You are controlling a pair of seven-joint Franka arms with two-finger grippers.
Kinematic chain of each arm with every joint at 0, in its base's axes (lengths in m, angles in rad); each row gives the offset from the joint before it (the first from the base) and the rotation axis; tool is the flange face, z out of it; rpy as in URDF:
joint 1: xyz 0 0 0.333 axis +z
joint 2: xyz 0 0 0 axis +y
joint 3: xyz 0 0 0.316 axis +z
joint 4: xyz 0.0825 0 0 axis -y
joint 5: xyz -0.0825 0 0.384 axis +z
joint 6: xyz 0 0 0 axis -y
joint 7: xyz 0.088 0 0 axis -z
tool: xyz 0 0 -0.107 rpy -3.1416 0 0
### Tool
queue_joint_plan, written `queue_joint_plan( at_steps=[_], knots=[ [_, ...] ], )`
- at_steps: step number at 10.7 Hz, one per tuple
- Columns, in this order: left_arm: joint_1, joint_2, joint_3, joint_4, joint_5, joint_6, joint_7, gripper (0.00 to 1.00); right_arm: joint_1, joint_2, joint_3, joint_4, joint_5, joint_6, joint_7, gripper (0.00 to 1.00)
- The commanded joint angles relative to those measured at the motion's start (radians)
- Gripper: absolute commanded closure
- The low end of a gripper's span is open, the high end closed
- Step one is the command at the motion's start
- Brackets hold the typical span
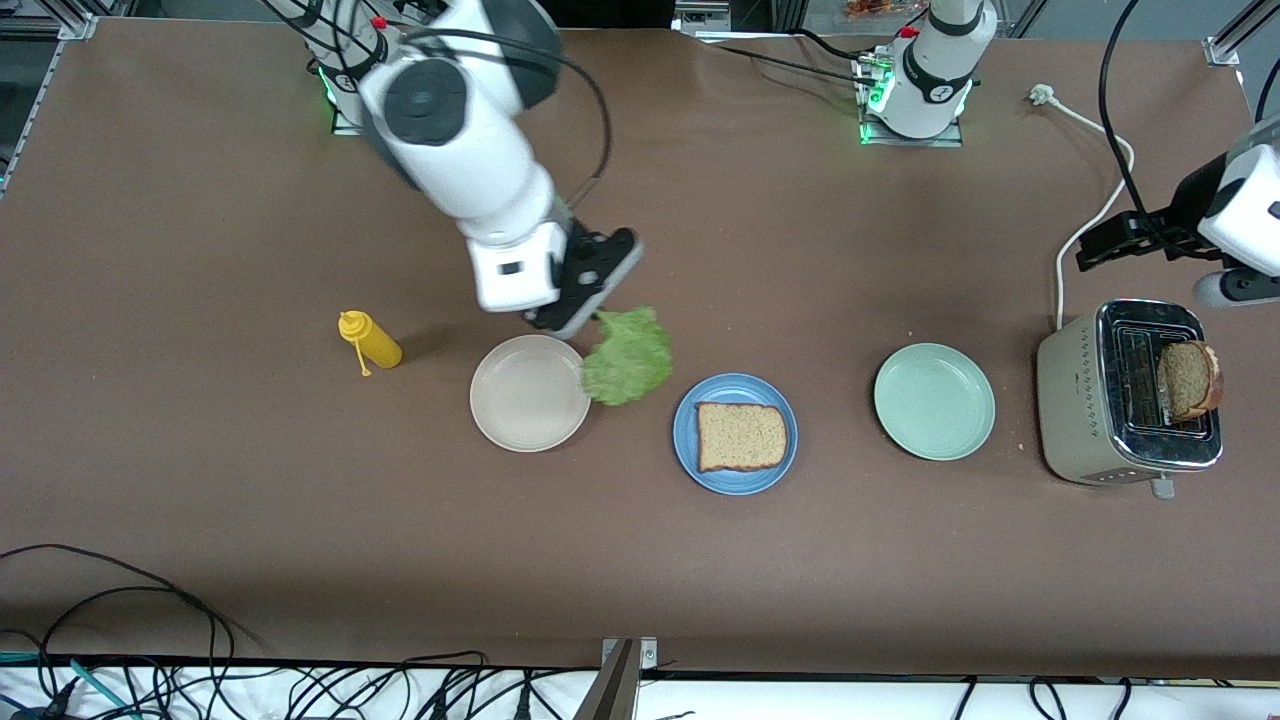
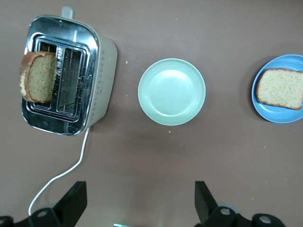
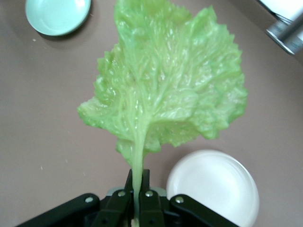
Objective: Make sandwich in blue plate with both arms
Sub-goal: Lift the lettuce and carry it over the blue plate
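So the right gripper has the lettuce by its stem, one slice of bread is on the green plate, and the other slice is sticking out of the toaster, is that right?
Not quite. The slice of bread lies on the blue plate, not the green plate, which holds nothing; the front view shows this. The rest holds: the right gripper pinches the lettuce by its stem, and the other slice sticks out of the toaster.

No words, brands or numbers can be read on anything here; the small marks on the arms' housings are too tiny to make out.

Bread slice (image 1: 741, 436) on blue plate (image 1: 735, 481), lettuce (image 1: 627, 357) aloft
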Motion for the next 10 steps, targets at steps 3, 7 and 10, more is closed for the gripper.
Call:
queue_joint_plan(
  at_steps=[3, 7, 10],
  knots=[
    [0.014, -0.014, -0.002, 0.027, -0.011, 0.003, -0.059, 0.00, 0.142, 0.209, -0.010, 0.038, -0.132, 0.337, 0.031, 1.00],
    [0.031, -0.017, -0.002, 0.027, -0.011, 0.003, -0.047, 0.00, 0.165, 0.390, -0.010, 0.043, -0.359, 0.653, 0.022, 1.00],
    [0.031, -0.015, -0.002, 0.027, -0.008, 0.003, -0.044, 0.00, 0.165, 0.479, -0.036, 0.090, -0.450, 0.748, -0.033, 1.00]
  ],
)
